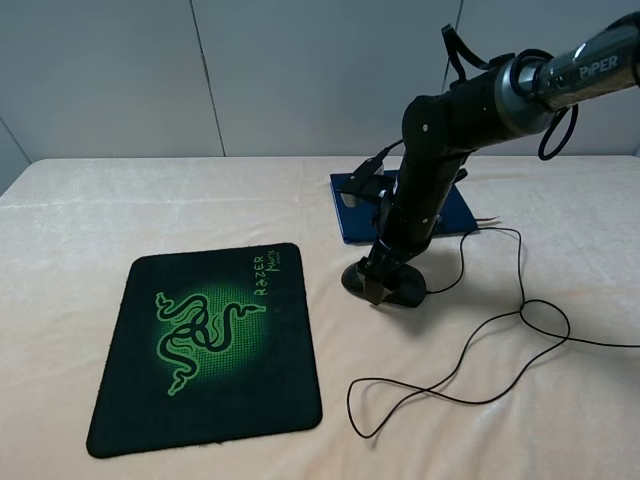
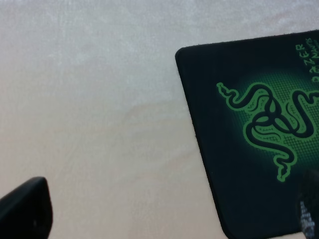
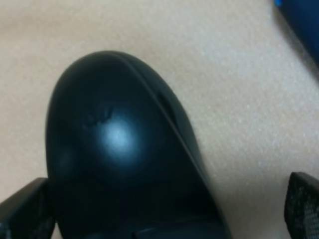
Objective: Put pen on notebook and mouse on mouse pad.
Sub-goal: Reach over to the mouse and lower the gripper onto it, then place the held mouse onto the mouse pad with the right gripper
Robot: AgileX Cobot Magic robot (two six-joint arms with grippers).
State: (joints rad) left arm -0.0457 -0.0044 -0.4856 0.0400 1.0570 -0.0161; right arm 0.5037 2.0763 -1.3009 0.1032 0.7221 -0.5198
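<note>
The glossy black mouse [image 1: 400,287] lies on the table just in front of the navy notebook [image 1: 355,215], and its cable [image 1: 520,312] loops off to the right. My right gripper [image 1: 378,288] is down over the mouse. In the right wrist view the mouse [image 3: 119,159] is between the open fingers [image 3: 25,211], up against the left one, and the other finger stands clear of its side. A blue notebook corner [image 3: 301,22] shows there too. The Razer mouse pad [image 1: 130,400] lies front left. My left gripper [image 2: 167,219] hovers open beside the pad's corner [image 2: 209,149], holding nothing. The pen is hidden.
The right arm [image 1: 440,130] covers much of the notebook. A thin ribbon [image 1: 487,222] sticks out at the notebook's right corner. The cable's loops spread across the front right of the cream tablecloth [image 1: 120,210]. The left arm is outside the exterior high view.
</note>
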